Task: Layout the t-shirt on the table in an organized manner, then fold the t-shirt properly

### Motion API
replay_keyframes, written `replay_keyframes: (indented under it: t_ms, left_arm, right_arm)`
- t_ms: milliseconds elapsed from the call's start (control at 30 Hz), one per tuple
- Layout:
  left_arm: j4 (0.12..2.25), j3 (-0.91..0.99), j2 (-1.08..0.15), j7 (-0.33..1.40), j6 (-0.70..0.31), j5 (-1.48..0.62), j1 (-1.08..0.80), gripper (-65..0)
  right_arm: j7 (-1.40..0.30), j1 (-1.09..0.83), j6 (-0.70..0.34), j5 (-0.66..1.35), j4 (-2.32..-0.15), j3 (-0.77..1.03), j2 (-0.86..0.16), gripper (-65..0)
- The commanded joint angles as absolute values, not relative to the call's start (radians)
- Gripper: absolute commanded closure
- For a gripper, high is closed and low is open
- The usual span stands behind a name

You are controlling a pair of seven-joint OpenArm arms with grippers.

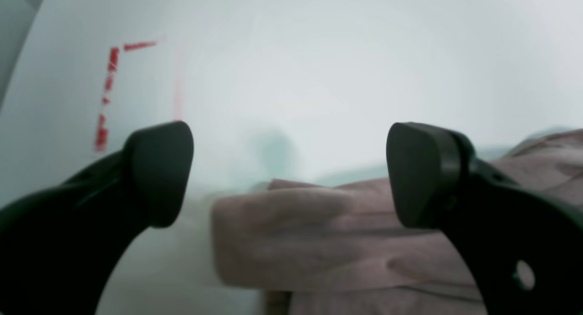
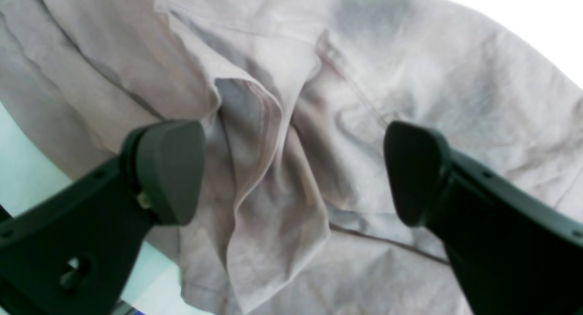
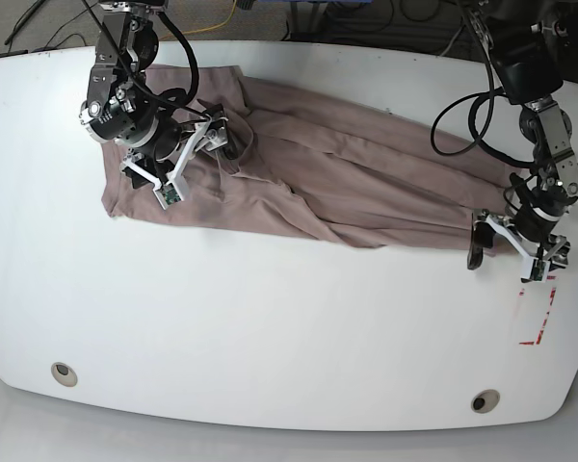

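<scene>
Fabric of the one t-shirt (image 3: 318, 183) is dusty mauve, thin and creased, spread unevenly across the upper half of the white table (image 3: 270, 327). Two grippers are visible. Right gripper (image 3: 188, 159), upper left of the base frame, hovers over a raised fold, jaws wide apart, holding nothing. Left gripper (image 3: 509, 245), at right, stands fully spread at the shirt's edge, empty.
</scene>
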State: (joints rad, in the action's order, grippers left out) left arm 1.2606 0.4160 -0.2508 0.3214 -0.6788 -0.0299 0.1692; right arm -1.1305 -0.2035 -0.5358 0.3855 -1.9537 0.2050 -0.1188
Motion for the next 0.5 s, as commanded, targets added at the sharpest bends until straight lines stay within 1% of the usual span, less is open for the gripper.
replay_keyframes:
  t_ms: [0, 167, 333, 467]
  left_arm:
    - [1.237, 0.418, -0.263, 0.297, -0.676, -0.044, 0.197, -65.0]
    - [1.152, 0.42, -0.266, 0.295, -0.616, -0.044, 0.255, -65.0]
    - [1.066, 0.42, -0.277, 0.291, -0.607, -0.044, 0.274, -65.0]
    - [1.043, 0.418, -0.288, 0.245, -0.602, -0.044, 0.274, -65.0]
  right_arm:
    - [-1.113, -0.199, -0.539, 0.395, -1.954, 0.208, -0.124, -59.5]
    - [-1.11, -0.196, -0.539, 0.395, -1.923, 0.208, -0.124, -59.5]
    - [-1.082, -0.199, -0.539, 0.395, -1.914, 0.206, -0.124, -59.5]
    - [-1.082, -0.2, -0.539, 0.395, -1.914, 0.206, -0.124, -59.5]
